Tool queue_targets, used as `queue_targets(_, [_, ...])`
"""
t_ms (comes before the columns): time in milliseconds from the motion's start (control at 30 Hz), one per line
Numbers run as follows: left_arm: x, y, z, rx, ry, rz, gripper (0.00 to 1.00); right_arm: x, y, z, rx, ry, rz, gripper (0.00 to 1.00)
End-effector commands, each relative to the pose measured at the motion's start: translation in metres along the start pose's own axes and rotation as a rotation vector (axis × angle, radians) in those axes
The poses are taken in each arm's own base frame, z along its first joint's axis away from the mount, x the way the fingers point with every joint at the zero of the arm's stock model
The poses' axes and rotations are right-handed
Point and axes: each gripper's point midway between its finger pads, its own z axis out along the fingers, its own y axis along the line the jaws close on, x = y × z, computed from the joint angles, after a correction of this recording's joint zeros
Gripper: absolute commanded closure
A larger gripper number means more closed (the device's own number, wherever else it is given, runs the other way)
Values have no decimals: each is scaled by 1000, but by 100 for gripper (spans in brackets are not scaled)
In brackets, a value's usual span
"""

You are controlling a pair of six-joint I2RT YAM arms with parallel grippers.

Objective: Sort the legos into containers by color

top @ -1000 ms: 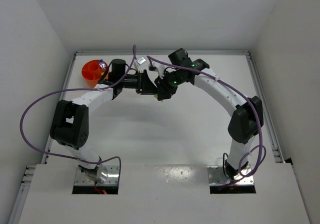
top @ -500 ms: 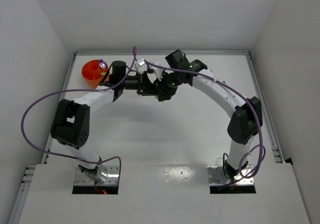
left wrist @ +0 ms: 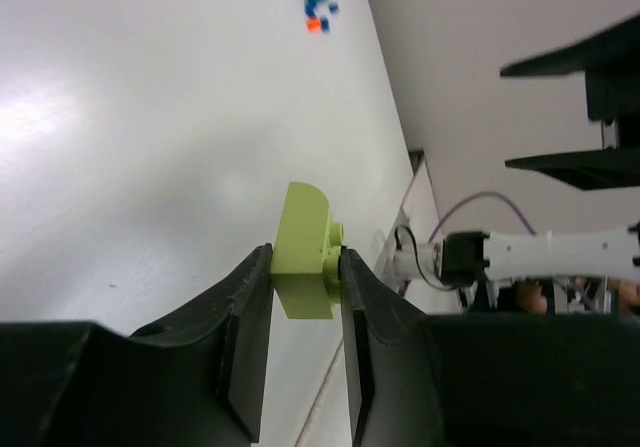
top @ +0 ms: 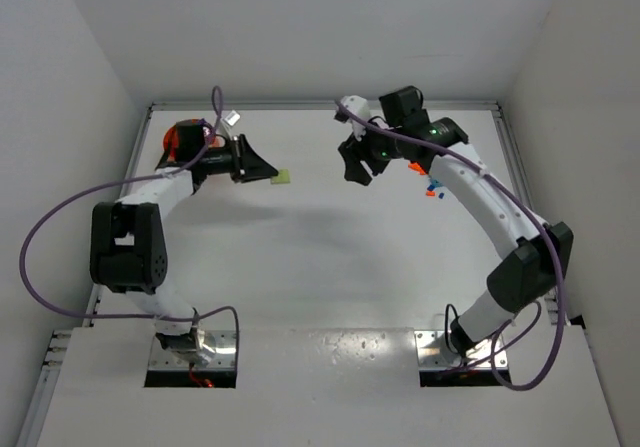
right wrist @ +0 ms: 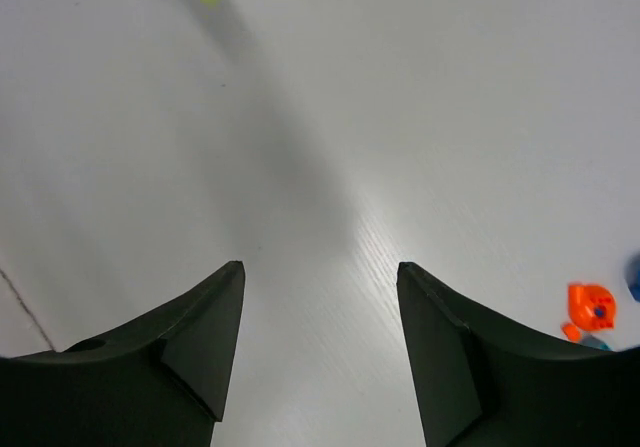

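Tabletop (top: 300, 257) — yellow-green lego (left wrist: 306, 219) in left tool (left wrist: 305, 259)

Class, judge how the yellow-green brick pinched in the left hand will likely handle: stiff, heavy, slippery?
The brick is probably stiff: it shows no bending between the fingers. Likely light, being small beside them. Its smooth sides may slip in so narrow a pinch.

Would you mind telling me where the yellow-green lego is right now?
The yellow-green lego is pinched in the left gripper, left of centre in the top view, right of the orange bowl.
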Motion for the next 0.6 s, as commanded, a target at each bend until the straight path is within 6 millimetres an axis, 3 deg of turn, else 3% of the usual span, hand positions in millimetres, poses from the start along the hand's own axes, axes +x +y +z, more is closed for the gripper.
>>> queue_targets(0, [-29, 10, -24, -35, -7, 76, 97, 9, -20, -14, 99, -18, 33, 37])
queue_targets(33, [-55, 20, -34, -60, -35, 109, 97, 11, -26, -19, 132, -20, 36, 36])
queue_targets(67, [-65, 30, -41, -93, -46, 143, 98, 23, -27, -18, 133, 0, 52, 36])
queue_targets(167, [-106, 55, -66, -225, -106, 186, 98, 30, -32, -20, 150, -4, 63, 34])
queue_targets(200, [-103, 59, -69, -261, -73, 166, 98, 35, -31, -18, 145, 6, 68, 34])
queue_targets(233, [-127, 50, -76, -307, -93, 247, 98, 36, -34, -20, 152, 7, 74, 34])
queue_targets(300, [-138, 74, -88, -459, -68, 298, 98, 41, -37, -19, 155, 15, 83, 34])
queue_targets(333, [-156, 66, -94, -493, -86, 353, 98, 41, -37, -19, 155, 15, 84, 34])
queue_targets(367, [-163, 69, -100, -535, -71, 407, 98, 41, -37, -19, 155, 15, 84, 34])
queue_targets(400, [-155, 89, -105, -602, -11, 362, 98, 43, -36, -16, 143, 20, 87, 34])
queue_targets(433, [-175, 77, -111, -621, -25, 427, 98, 44, -39, -17, 149, 21, 93, 34])
queue_targets(567, [-182, 98, -132, -758, 92, 523, 97, 45, -37, -13, 129, 23, 97, 34])
